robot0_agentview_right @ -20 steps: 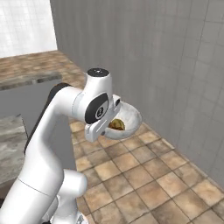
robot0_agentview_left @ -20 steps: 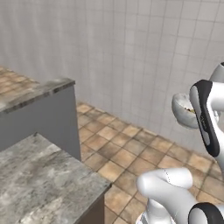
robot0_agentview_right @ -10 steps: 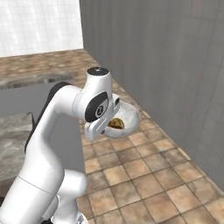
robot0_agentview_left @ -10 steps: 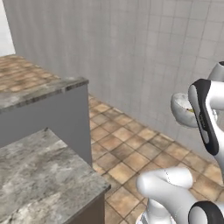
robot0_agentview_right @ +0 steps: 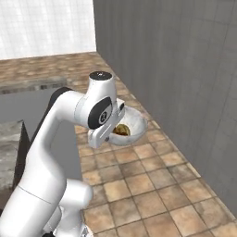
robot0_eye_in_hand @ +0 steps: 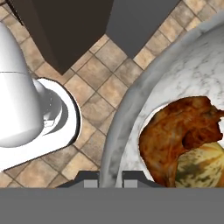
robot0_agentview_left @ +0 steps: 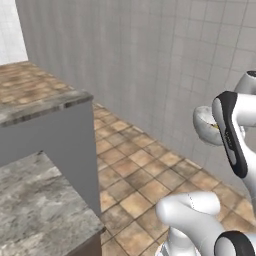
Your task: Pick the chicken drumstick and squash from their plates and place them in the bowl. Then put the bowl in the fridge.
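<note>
The off-white bowl point(robot0_agentview_right: 133, 124) hangs in the air over the tiled floor, held by its rim. My gripper point(robot0_eye_in_hand: 109, 178) is shut on that rim, with one fingertip on each side of the bowl wall point(robot0_eye_in_hand: 124, 105). Inside lie the reddish-brown chicken drumstick point(robot0_eye_in_hand: 175, 127) and the pale yellow-green squash point(robot0_eye_in_hand: 204, 164), touching each other. The left base view shows the bowl point(robot0_agentview_left: 205, 125) at the right edge, partly behind my forearm. A brown bit of the drumstick point(robot0_agentview_right: 121, 129) shows under the hand in the right base view. The plates and the fridge are out of view.
A grey stone counter point(robot0_agentview_left: 35, 210) stands at the lower left, with a higher grey-topped counter block point(robot0_agentview_left: 45, 100) behind it. A grey tiled wall point(robot0_agentview_left: 150, 60) runs along the right. Brown floor tiles point(robot0_agentview_left: 140, 175) lie open between counter and wall.
The whole scene has shifted as the base moves: the counter has slid leftward and the wall takes up less of the view. The arm keeps the same pose, still holding the bowl.
</note>
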Motion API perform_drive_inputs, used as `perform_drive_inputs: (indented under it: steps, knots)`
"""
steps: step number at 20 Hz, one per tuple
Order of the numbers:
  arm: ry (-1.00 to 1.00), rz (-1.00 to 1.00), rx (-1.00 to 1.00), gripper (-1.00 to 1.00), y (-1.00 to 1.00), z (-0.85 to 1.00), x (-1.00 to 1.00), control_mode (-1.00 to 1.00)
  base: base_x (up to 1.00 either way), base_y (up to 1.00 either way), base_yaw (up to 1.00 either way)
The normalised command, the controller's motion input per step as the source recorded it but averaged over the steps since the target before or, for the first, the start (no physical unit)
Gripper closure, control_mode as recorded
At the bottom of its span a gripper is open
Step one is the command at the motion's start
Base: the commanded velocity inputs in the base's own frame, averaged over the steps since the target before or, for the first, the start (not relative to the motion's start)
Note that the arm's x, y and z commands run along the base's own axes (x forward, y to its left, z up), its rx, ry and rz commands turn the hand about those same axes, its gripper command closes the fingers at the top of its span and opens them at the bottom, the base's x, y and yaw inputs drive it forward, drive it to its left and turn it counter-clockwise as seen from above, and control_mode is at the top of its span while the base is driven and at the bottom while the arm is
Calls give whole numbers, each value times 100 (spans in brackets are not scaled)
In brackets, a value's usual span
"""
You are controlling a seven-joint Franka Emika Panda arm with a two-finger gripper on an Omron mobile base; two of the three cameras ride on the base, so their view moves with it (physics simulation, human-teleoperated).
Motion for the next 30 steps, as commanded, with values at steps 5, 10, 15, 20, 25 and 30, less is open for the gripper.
perform_drive_inputs:
  steps: [5,10,15,20,25,30]
  knots:
    - [0,0,0,100,0,0,0,100,48,-65,0]
    - [0,0,0,100,0,0,0,100,69,-38,13]
    - [0,0,0,100,0,0,0,100,62,-13,54]
    - [0,0,0,100,0,0,0,100,57,-13,57]
    - [0,0,0,100,0,0,0,100,61,-26,34]
    - [0,0,0,100,0,0,0,100,63,-34,22]
